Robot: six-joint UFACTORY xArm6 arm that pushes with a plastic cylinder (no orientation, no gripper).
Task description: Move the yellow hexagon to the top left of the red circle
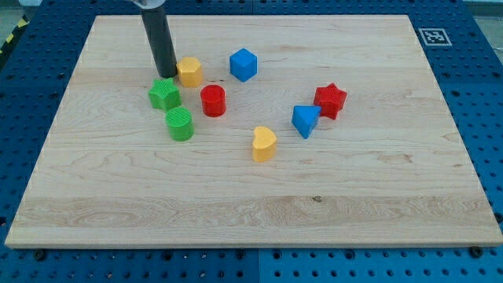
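Observation:
The yellow hexagon (pixel 189 71) lies on the wooden board up and to the left of the red circle (pixel 213 101), a small gap between them. My tip (pixel 167 75) stands just left of the yellow hexagon, touching or nearly touching its left side, and right above the green star (pixel 164 94).
A green circle (pixel 180 124) lies below the green star. A blue cube (pixel 244 64) sits right of the hexagon. A yellow heart (pixel 264 144), a blue triangle (pixel 305 120) and a red star (pixel 331 101) lie to the right. The board's edge (pixel 47 118) borders blue pegboard.

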